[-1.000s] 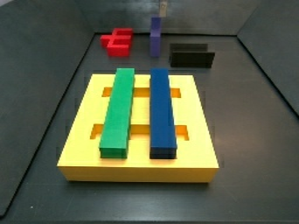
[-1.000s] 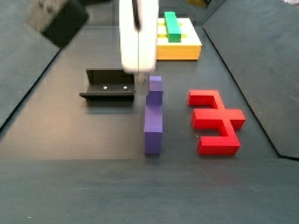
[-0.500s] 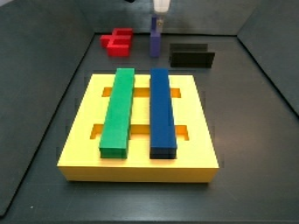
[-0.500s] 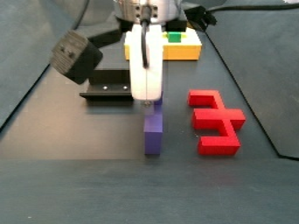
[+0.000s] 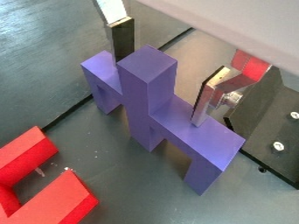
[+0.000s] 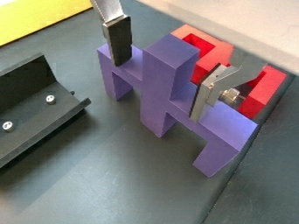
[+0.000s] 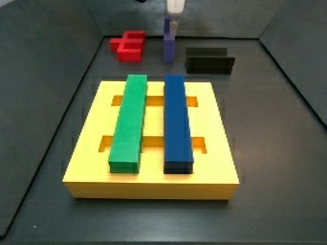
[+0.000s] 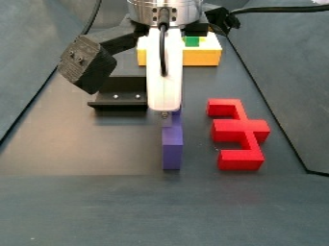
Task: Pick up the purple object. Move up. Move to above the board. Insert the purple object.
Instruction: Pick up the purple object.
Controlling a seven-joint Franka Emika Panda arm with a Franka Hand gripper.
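On the dark worktop [image 8: 77, 183], the purple object [image 8: 170, 139] stands upright between the fixture [image 8: 123, 97] and a red block [image 8: 237, 132], close to both. Directly over it hangs the gripper [image 8: 167, 110], its white body reaching down so that the fingertips sit at the level of the piece's central post. Both wrist views show how things stand: in a wrist view the gripper [image 5: 163, 66] has one silver finger [image 5: 121, 35] behind the post and the other [image 5: 216, 92] on the near side above the crossbar, with the purple object [image 5: 163, 118] rising between them. The jaws are spread wide, each pad standing clear of the post with a gap on either side, so nothing is clamped. In a wrist view the gripper [image 6: 163, 61] straddles the same post of the purple object [image 6: 176, 96], with the red block [image 6: 228, 61] just behind and the fixture [image 6: 35, 109] off to one side.

Farther along the worktop, in a side view, the board [image 7: 153, 177] fills the foreground, well apart from the gripper [image 7: 171, 11] and the purple object [image 7: 169, 40] at the far end. A green bar [image 7: 128, 122] and a dark-blue bar [image 7: 177, 124] lie side by side across the board's top. The red block [image 7: 128, 44] and the fixture [image 7: 209, 60] flank the purple piece there.
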